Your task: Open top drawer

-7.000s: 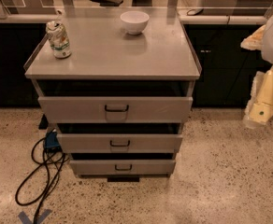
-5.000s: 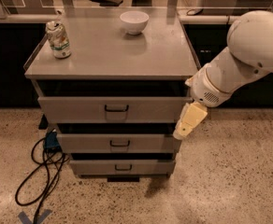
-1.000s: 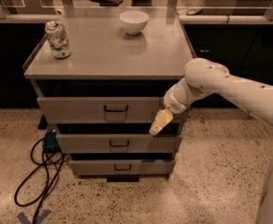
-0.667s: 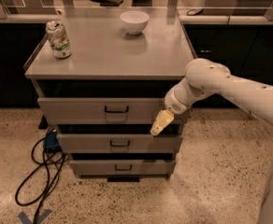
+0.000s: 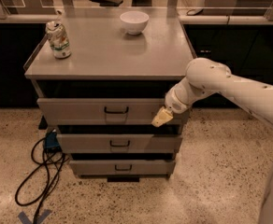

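Note:
The top drawer [image 5: 80, 111] is a wide grey metal front under the cabinet's top, with a small black loop handle [image 5: 116, 110] at its centre. It stands slightly pulled out, with a dark gap above it. My gripper [image 5: 161, 118] hangs from the white arm that comes in from the right. Its cream tip is in front of the right part of the top drawer's front, to the right of the handle and apart from it. Two shorter grey drawers [image 5: 85, 143] lie below.
A dented drink can [image 5: 58, 39] and a white bowl [image 5: 134, 22] stand on the cabinet's grey top [image 5: 108, 55]. Black cables [image 5: 38, 171] lie on the speckled floor at the left. Dark counters run behind the cabinet.
The gripper has stayed almost still over the last second. Compared with several seconds ago, the arm has come in from the right to the top drawer's front.

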`<state>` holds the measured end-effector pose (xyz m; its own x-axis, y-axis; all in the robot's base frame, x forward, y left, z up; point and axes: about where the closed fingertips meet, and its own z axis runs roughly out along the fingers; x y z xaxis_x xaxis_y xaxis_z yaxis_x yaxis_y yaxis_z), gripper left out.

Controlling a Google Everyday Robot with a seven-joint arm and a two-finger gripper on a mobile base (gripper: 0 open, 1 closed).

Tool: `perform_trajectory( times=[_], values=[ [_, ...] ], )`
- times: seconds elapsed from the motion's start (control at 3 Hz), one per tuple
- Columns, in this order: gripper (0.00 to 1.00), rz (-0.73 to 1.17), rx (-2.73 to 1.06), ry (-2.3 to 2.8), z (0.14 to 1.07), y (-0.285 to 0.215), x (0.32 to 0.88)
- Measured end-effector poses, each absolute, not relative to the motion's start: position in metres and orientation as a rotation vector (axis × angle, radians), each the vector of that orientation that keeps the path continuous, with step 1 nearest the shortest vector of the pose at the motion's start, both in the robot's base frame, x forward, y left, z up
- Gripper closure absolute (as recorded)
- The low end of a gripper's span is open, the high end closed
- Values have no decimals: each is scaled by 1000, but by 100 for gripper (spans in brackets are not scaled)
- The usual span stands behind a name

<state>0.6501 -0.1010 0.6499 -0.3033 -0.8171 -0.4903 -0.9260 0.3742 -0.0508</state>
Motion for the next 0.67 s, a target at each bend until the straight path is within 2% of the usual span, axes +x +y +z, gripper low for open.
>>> perform_trajectory(
  times=[0.67],
  values=[
    [89,335,-1507,2202,650,-101,650]
  ],
)
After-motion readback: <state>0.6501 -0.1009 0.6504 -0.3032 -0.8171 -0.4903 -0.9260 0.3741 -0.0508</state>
